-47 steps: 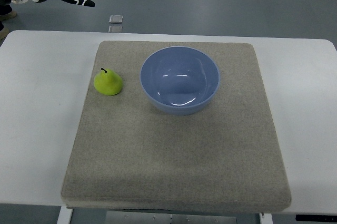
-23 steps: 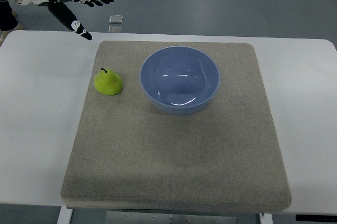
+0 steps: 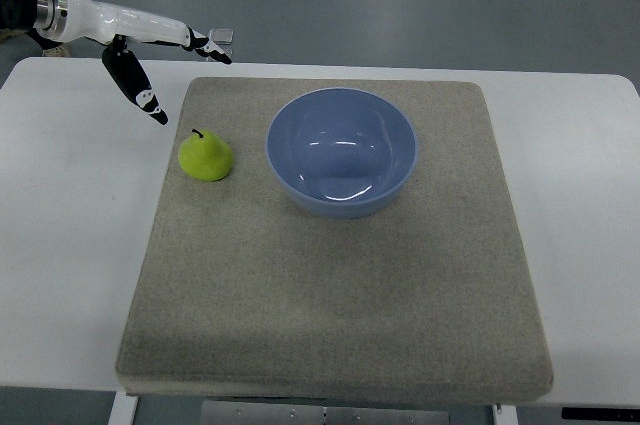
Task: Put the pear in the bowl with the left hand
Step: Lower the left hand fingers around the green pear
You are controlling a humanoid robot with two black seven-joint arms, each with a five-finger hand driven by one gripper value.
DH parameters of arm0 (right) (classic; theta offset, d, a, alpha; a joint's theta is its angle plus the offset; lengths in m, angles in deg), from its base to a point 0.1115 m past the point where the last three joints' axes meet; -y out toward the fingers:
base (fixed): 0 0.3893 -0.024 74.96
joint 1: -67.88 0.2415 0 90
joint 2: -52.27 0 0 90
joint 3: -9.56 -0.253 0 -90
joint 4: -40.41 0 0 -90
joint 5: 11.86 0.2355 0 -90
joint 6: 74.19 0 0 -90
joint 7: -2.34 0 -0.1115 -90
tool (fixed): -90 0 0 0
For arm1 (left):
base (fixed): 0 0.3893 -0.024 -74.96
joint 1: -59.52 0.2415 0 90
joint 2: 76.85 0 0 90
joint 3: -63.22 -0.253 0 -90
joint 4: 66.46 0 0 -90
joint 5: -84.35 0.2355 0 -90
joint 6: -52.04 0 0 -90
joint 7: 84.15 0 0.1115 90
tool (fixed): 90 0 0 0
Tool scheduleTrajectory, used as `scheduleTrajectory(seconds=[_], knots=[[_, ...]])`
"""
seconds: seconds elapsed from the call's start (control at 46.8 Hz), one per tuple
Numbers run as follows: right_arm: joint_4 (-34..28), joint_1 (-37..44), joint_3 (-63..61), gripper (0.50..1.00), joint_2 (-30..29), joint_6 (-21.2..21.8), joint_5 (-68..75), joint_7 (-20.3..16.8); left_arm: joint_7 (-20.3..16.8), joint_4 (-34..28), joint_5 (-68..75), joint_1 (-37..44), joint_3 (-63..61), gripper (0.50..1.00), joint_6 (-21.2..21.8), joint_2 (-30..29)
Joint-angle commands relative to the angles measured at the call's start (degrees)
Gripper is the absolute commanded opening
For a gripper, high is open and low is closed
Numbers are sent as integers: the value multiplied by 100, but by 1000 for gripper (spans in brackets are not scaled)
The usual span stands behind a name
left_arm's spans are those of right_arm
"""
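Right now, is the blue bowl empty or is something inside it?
Empty. The bowl shows only its bare blue inside with light reflections. The pear sits outside it on the mat, to its left.

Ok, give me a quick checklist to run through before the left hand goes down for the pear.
1. Left hand open, holding nothing: ok, thumb spread from the fingers.
2. Pear free to grasp: ok, it sits on the mat with its stem up, nothing touching it.
3. Hand over the pear: not ok, it is up and to the left of it.
4. Bowl ready: ok, empty, upright, right of the pear.
5. Right hand out of the way: ok, not in view.
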State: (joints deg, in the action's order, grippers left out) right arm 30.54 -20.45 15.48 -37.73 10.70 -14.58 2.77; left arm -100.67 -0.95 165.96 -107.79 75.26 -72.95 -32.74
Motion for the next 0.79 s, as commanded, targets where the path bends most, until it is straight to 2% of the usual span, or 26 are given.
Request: scheduleTrajectory(seconds=[0.0,0.769], knots=[[2,0,5,924,0,-7,0,0,0,67,161,93,0,975,0,1],[2,0,5,924,0,1,0,0,0,58,1216,647,9,975,212,476]])
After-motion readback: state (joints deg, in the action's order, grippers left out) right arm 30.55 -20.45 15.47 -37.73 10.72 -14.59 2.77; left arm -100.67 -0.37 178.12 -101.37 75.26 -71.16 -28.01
